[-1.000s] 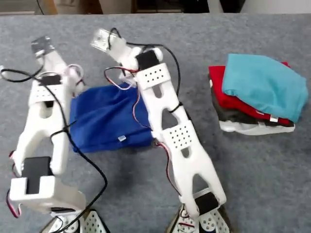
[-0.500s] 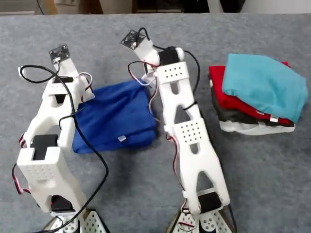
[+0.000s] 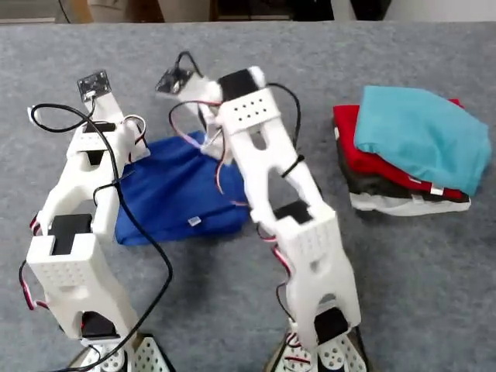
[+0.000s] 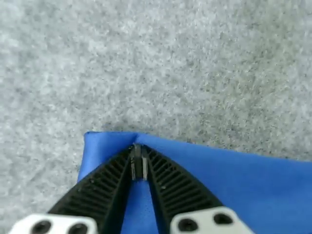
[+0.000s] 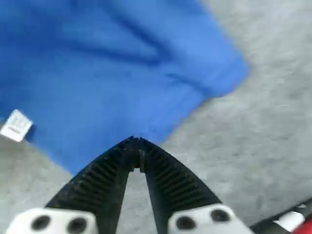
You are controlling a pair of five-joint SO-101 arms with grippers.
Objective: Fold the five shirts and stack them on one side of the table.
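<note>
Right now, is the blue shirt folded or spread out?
Folded. The blue shirt lies as a compact rectangle with thick, doubled-over edges.

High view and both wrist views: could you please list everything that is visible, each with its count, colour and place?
blue shirt: 1, blue, folded, on the table between the two arms
label: 1, white, on the blue shirt's near edge
shirt stack: 4 layers, teal over red, dark and white, to the right in the high view
table: 1, grey, under everything
left arm and right arm: 2, white, with cables, either side of the blue shirt
left gripper: 1, black, shut, at a corner of the blue shirt
right gripper: 1, black, shut, over the blue shirt's edge
</note>
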